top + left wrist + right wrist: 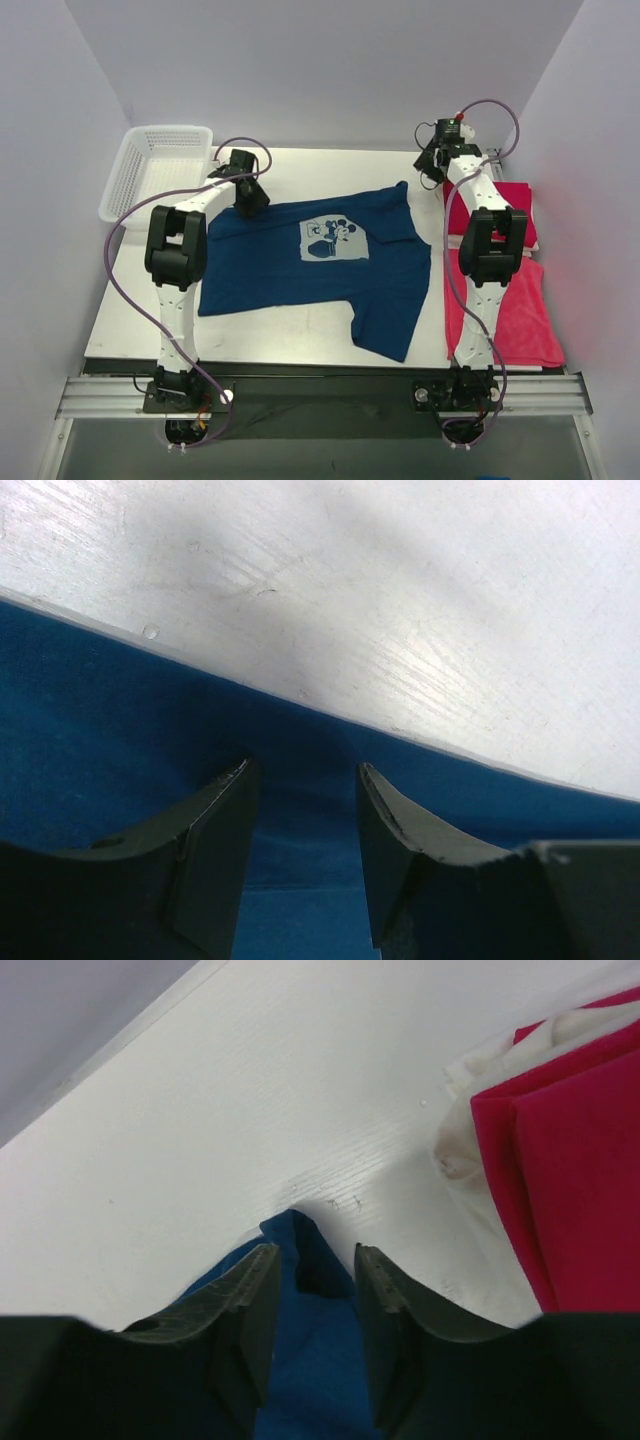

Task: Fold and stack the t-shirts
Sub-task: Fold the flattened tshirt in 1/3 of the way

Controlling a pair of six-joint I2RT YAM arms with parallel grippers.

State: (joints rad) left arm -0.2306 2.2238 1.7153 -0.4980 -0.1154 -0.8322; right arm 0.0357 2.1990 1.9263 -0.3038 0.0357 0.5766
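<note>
The navy t-shirt (270, 260) lies partly folded, print up, on the tabletop (300, 342). It starts just beside the white mesh basket (165, 130) and runs away from it. Its long axis runs sideways across the tabletop. The hem seems to face the basket and the sleeves and collar to point away from it. The left end effector (248, 198) hangs over the corner nearest the basket, jaws parted and holding nothing. The right end effector (432, 165), well apart from the basket, hovers just beyond the shirt's far back corner, jaws also apart. I take it the first fold has just been made. The red t-shirts (520, 310) wait on the side farthest from the basket.
</note>
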